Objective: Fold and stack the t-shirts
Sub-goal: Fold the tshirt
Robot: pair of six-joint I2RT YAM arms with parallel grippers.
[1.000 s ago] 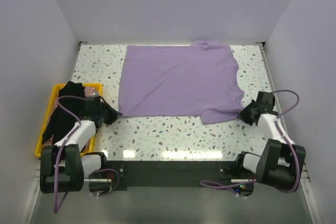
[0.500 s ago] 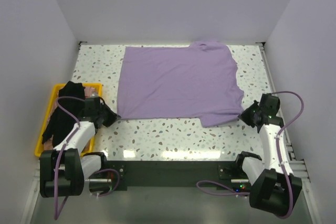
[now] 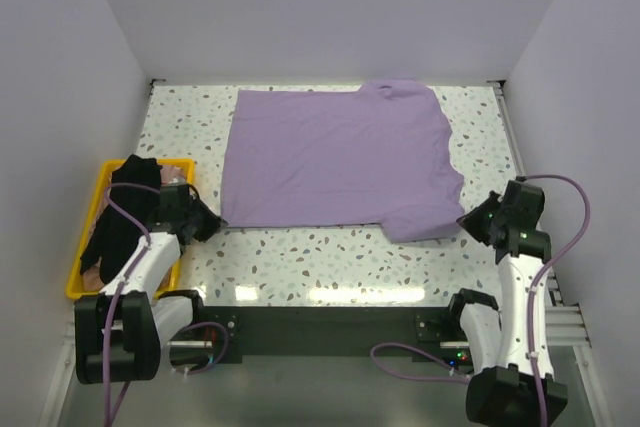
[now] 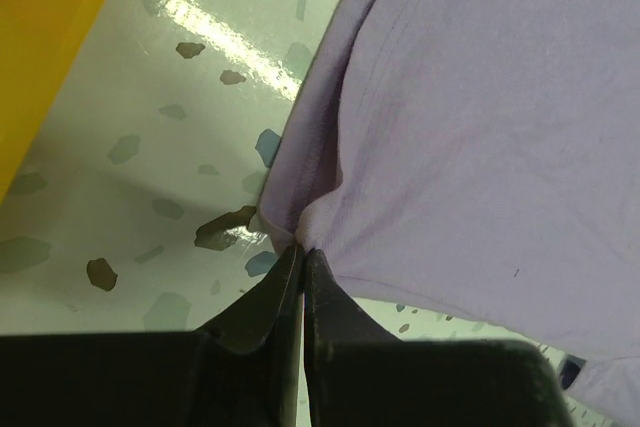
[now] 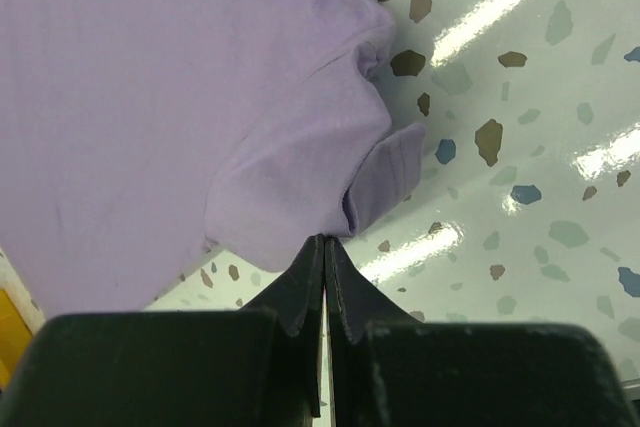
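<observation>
The lavender t-shirt (image 3: 340,159) lies spread on the speckled table, reaching from the back edge to the middle. My left gripper (image 3: 217,222) is shut on its near-left corner; in the left wrist view the cloth (image 4: 470,117) bunches at the closed tips (image 4: 301,250). My right gripper (image 3: 465,221) is shut on the near-right sleeve edge; in the right wrist view the shirt (image 5: 180,97) folds at the tips (image 5: 324,240). The black t-shirt (image 3: 122,212) lies heaped in the yellow crate (image 3: 83,255) at the left.
The yellow crate also shows as a corner in the left wrist view (image 4: 45,57). White walls close in the table at the back and both sides. Bare speckled tabletop (image 3: 320,257) lies between the shirt and the arm bases.
The left gripper has barely moved, and the right has mainly lifted. The shirt's near edge has stretched flatter and its left corner has shifted left.
</observation>
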